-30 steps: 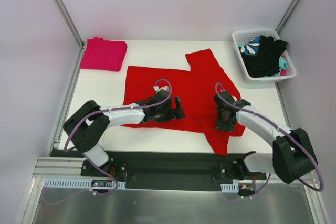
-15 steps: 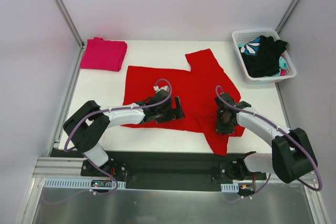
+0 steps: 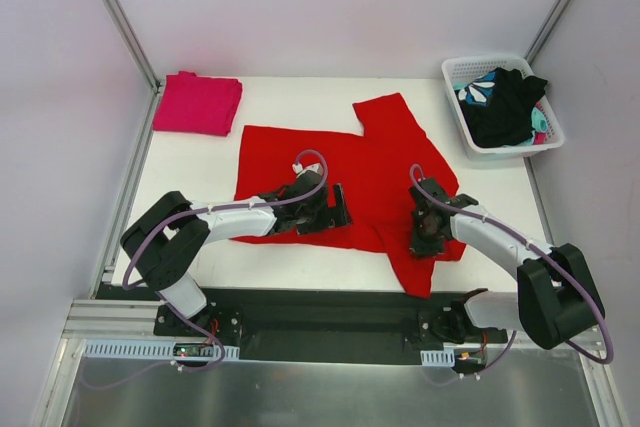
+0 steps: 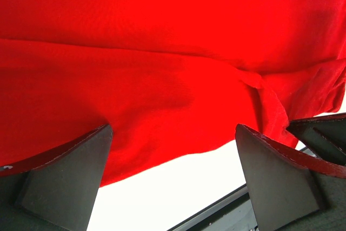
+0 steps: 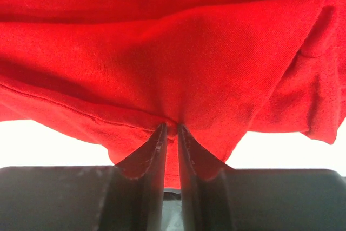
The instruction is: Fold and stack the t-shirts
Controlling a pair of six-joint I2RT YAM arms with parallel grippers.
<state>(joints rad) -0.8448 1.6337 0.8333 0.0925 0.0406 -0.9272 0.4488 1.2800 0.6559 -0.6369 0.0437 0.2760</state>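
From above, you see the red t-shirt (image 3: 330, 172) spread on the table (image 3: 290, 97) under both arms, but only your wrist views show that the left gripper (image 4: 173, 129) stands with jaws wide apart over its near hem while the right gripper (image 5: 171, 129) pinches a fold of it.

Overhead view: from above the near edge, whole worktop (image 3: 300, 97). Wrist views: close over the front of the red shirt (image 3: 330, 162), which all three share.
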